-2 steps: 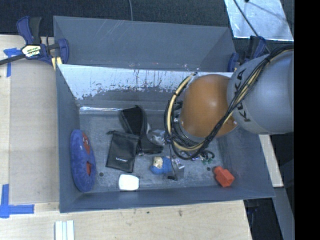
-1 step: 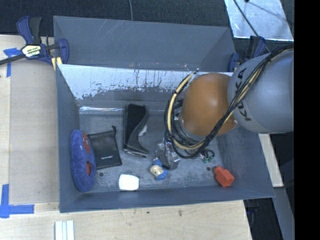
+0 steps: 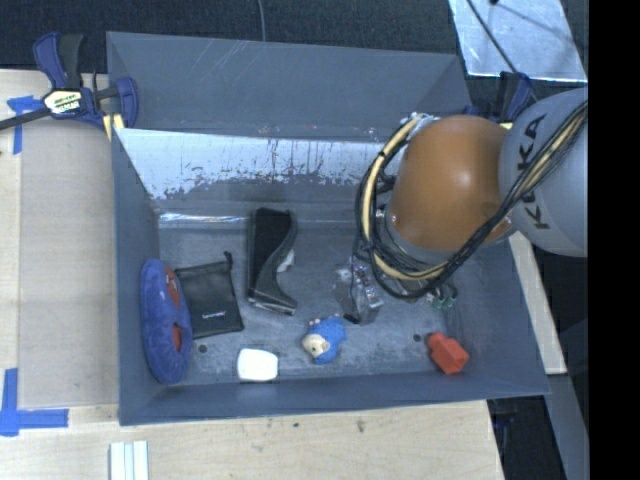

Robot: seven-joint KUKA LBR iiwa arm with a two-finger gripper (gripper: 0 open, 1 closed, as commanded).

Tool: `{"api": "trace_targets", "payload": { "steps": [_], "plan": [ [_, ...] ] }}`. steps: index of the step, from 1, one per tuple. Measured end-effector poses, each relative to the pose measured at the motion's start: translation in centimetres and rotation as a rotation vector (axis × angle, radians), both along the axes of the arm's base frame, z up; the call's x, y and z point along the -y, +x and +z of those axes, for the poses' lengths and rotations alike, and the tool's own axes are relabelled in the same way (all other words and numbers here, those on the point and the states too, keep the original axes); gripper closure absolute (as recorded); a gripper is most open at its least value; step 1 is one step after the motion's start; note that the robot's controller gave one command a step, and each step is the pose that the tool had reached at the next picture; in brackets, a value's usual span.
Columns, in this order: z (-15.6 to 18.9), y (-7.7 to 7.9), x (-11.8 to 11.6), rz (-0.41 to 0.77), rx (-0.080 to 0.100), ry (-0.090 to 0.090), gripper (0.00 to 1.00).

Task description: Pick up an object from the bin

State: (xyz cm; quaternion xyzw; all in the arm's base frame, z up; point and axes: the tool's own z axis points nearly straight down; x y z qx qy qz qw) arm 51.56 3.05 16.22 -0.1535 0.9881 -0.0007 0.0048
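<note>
The grey metal bin (image 3: 135,268) is the largest thing here, with sloped walls running down to a scuffed flat floor. My arm reaches in from the right. Its rounded orange cover (image 3: 450,183), ringed by looped black and yellow cables, hangs over the right half of that floor. A long blue oval pad with a red patch (image 3: 160,318) lies against the foot of the left wall. Just beside it, to the right, is a flat black pouch (image 3: 210,303), lying a little askew. Near the middle of the floor is a black L-shaped plastic piece (image 3: 268,258), its long leg pointing toward the back wall and its short foot turned toward the front. My gripper (image 3: 360,296) is low over the floor right of centre, below the orange cover and near the foot of the L-shaped piece but apart from it. I cannot tell how far it is open, and I see nothing held in it. A small red block (image 3: 447,354) lies in the front right corner, well clear of the rest. A small white rounded block (image 3: 258,365) lies by the front wall, left of centre. The thing nearest my gripper is a small blue toy with a cream end (image 3: 322,341). It lies on the floor just in front of the gripper and slightly to its left, between the white block and the red one.
</note>
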Motion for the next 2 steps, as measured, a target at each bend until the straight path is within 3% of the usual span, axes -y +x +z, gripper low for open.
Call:
{"api": "trace_targets", "payload": {
  "steps": [1,2],
  "plan": [
    [-0.4,-0.1,0.0,0.001,-0.007,0.000,0.00],
    [-6.9,-0.4,-0.1,0.261,-0.013,-0.001,0.00]
  ]
}}
